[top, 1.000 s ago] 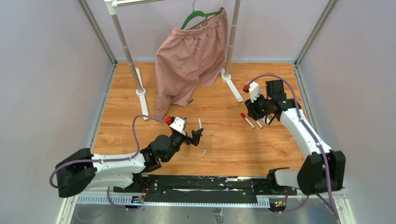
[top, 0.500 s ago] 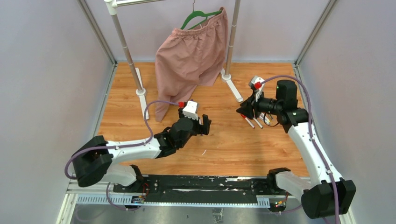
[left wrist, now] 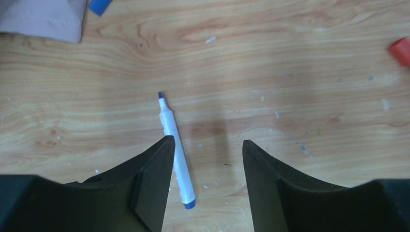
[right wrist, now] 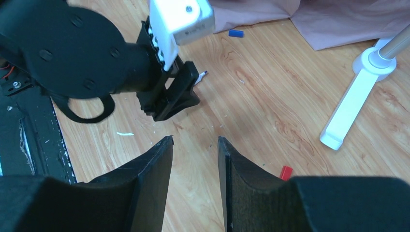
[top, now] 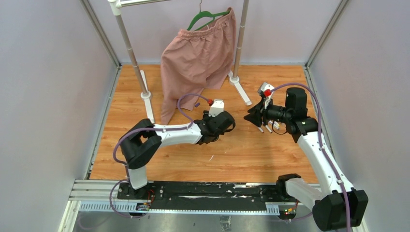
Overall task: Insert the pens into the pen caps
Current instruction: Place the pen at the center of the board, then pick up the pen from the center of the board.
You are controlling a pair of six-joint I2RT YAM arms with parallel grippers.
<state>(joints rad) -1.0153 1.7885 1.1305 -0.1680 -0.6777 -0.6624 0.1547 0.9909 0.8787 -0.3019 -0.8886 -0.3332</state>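
Straddling the blue-tipped pen (left wrist: pixel 175 157), the left tool (left wrist: pixel 206 154) hangs low over the middle of the desk (left wrist: pixel 300 96), jaws partly apart and gripping nothing. The pen lies flat on the wood between the fingers. It sits just beside the finger on the left of the wrist view and clear of the other, with its bare blue tip pointing away from the wrist. To the upper left, the blue cap (left wrist: pixel 99 6) lies next to the hem of the pink shorts (left wrist: pixel 43 19), well apart from the pen. A red cap (left wrist: pixel 400 50) lies at the right edge of that view.

Further right, the right tool (right wrist: pixel 193 145) hovers above the desk facing the left tool, its fingers a narrow gap apart with nothing between them. A white rack foot (right wrist: pixel 345 108) stands beyond it.

Judgement: the step in hand is the pick-up of the blue-tipped pen, and this pen is not yet capped. The next move calls for the jaws to shut squarely on the barrel. Because the barrel sits off centre, the pen may roll or skew when the nearer finger meets it first. The blue cap must then be fetched, likely by the right tool, and held in line with the tip.
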